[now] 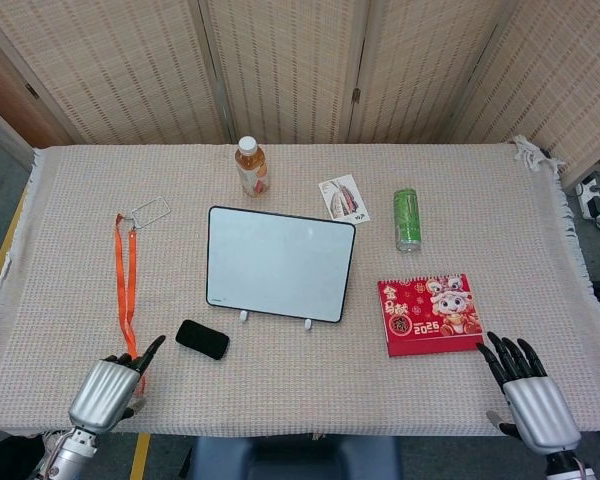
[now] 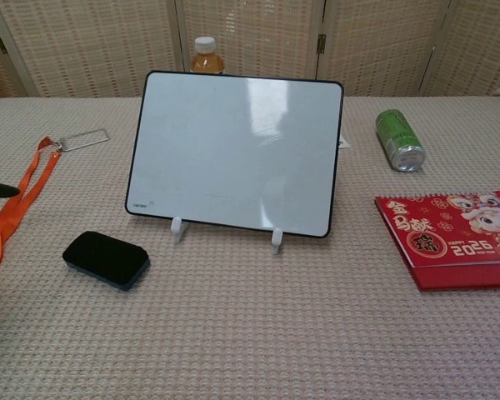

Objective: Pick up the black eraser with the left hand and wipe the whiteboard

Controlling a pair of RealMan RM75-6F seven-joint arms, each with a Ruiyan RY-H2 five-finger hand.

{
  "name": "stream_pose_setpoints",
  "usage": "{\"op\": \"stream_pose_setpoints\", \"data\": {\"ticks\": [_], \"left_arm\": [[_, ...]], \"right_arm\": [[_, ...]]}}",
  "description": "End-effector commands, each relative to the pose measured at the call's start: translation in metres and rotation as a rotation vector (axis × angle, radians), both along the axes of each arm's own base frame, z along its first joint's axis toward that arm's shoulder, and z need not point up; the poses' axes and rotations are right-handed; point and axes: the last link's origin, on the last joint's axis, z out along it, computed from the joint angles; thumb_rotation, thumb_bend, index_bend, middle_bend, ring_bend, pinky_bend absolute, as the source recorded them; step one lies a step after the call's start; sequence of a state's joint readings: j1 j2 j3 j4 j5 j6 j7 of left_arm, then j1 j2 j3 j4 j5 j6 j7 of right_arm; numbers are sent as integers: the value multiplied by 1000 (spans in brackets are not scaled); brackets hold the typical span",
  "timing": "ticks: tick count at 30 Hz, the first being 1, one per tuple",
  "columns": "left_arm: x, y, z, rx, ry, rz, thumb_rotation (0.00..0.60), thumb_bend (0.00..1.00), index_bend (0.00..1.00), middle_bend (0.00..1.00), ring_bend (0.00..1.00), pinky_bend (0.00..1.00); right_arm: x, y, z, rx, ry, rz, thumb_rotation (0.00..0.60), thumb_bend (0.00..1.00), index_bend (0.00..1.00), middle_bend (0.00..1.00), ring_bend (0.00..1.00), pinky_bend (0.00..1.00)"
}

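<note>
The black eraser (image 1: pixel 202 339) (image 2: pixel 106 258) lies flat on the cloth, just left of the whiteboard's front corner. The whiteboard (image 1: pixel 279 263) (image 2: pixel 235 153) leans back on two white clips at the table's middle. My left hand (image 1: pixel 110 388) hovers at the near left edge, a short way left of the eraser, holding nothing, with its fingers pointing toward it; one fingertip (image 2: pixel 0 190) shows at the chest view's left border. My right hand (image 1: pixel 528 390) stays at the near right edge, fingers spread and empty.
An orange lanyard (image 1: pixel 127 299) with a clear badge sleeve runs under my left hand's fingers, left of the eraser. A red calendar (image 1: pixel 429 314) sits right of the board. A tea bottle stands behind it; a green can (image 1: pixel 407 219) and a card (image 1: pixel 343 197) lie flat.
</note>
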State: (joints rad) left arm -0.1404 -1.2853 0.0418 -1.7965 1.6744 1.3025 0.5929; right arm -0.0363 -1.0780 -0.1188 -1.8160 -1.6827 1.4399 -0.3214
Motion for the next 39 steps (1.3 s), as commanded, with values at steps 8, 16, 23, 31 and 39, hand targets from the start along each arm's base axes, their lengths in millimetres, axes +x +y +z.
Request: {"op": "stream_pose_setpoints", "data": {"ticks": [8, 16, 23, 31, 39], "left_arm": [[34, 27, -36, -151, 39, 27, 600, 133, 282, 1000, 987, 1000], [45, 57, -49, -180, 17, 46, 600, 301, 297, 1000, 984, 1000], [46, 77, -57, -187, 42, 63, 600, 360, 319, 1000, 983, 1000], [44, 93, -64, -202, 73, 99, 600, 358, 317, 1000, 979, 1000], [40, 105, -67, -202, 76, 131, 600, 358, 315, 1000, 975, 1000]], "right_arm": [[0, 1, 0, 7, -1, 5, 600, 152, 0, 0, 0, 0], [-1, -1, -1, 9, 3, -1, 600, 152, 0, 0, 0, 0], [-2, -4, -1, 8, 5, -9, 600, 152, 0, 0, 0, 0], [-3, -7, -2, 10, 9, -19, 600, 152, 0, 0, 0, 0], [-4, -8, -3, 13, 13, -26, 600, 152, 0, 0, 0, 0]]}}
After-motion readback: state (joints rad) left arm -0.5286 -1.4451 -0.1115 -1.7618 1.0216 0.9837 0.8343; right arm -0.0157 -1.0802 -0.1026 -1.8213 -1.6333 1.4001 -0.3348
